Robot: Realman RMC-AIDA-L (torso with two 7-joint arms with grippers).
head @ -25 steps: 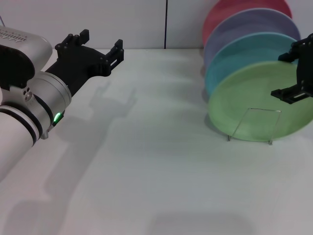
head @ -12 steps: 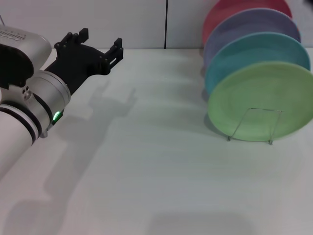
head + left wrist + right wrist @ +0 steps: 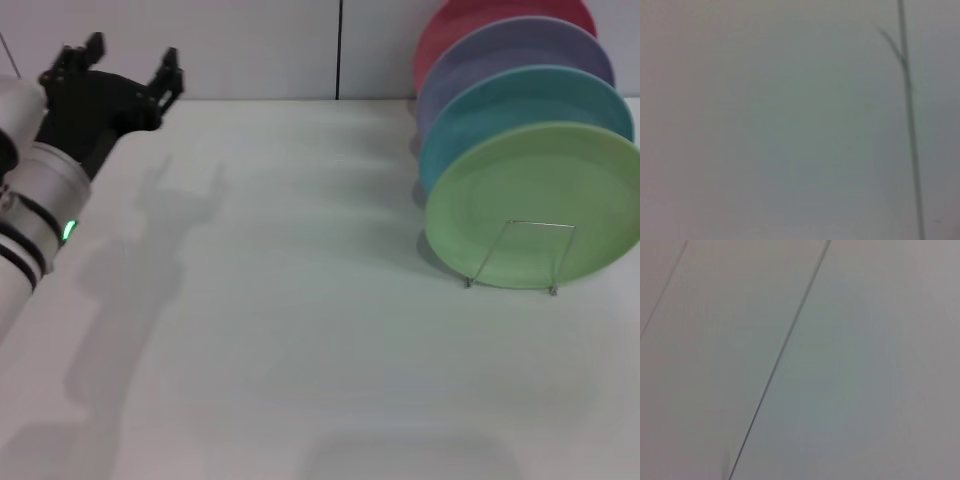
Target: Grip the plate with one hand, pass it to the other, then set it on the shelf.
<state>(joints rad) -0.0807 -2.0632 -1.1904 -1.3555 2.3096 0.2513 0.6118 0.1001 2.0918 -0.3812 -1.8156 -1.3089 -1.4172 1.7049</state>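
1. Right now the plate point(image 3: 535, 205) stands on edge in the shelf point(image 3: 512, 256) at the table's right side, face toward me, frontmost in the row. Looks like the set-down is done, as far as I can judge.
2. Behind it, spaced apart in turn: a turquoise plate point(image 3: 500, 105), a lavender plate point(image 3: 470, 65), a red plate point(image 3: 450, 30).
3. My left gripper point(image 3: 127, 70) is at the far left, well apart from the plate, raised above the table point(image 3: 300, 330), jaws spread with nothing between them. The plate lies off to its right, across the whole bare width.
4. My right gripper is out of the head view, so I can't say which arm is nearer.
5. Plate's disc is near vertical, tilted back slightly; only the low front wire loop holds the bottom rim. Any regrasp would have to come at the top or side rim, I reckon.
6. Surface: plain white tabletop, matte, arm shadow on the left part.
7. Room: pale wall panels point(image 3: 250, 45) with a dark seam behind. Both wrist views show only blank panel and a thin seam line.
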